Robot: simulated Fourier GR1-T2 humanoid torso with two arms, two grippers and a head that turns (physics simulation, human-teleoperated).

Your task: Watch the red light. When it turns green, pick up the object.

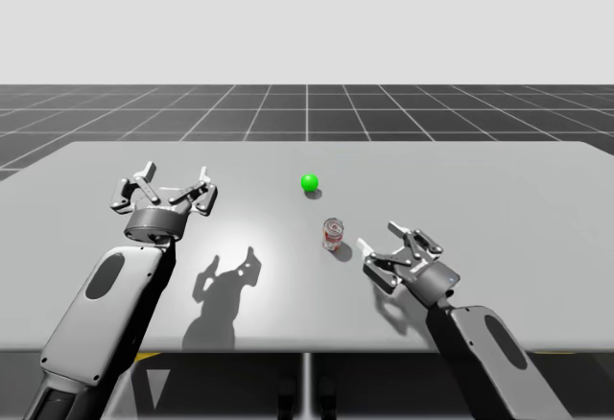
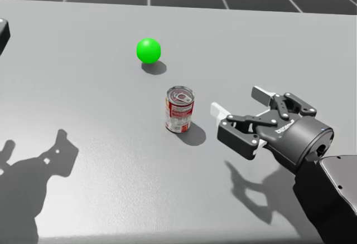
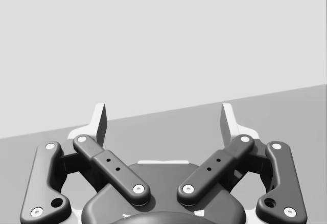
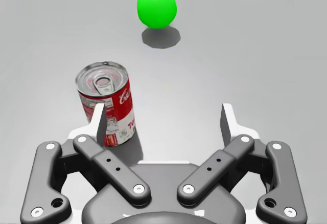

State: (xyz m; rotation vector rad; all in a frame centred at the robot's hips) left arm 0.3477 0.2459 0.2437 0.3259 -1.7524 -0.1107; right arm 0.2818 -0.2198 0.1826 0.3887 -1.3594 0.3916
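The light is a green ball (image 1: 309, 182) (image 2: 148, 50) (image 4: 157, 6) resting on the grey table (image 1: 480, 180). A red and white can (image 1: 333, 234) (image 2: 179, 109) (image 4: 107, 101) stands upright just in front of it. My right gripper (image 1: 392, 244) (image 2: 241, 109) (image 4: 163, 119) is open, a short way right of the can; in the right wrist view the can stands ahead of one finger, partly outside the gap, untouched. My left gripper (image 1: 175, 178) (image 3: 163, 119) is open and holds nothing, far to the left of the can.
The table's near edge (image 1: 307, 351) runs beneath both arms. A dark gridded floor (image 1: 307, 113) lies beyond the far edge. Arm shadows (image 1: 225, 281) fall on the table left of the can.
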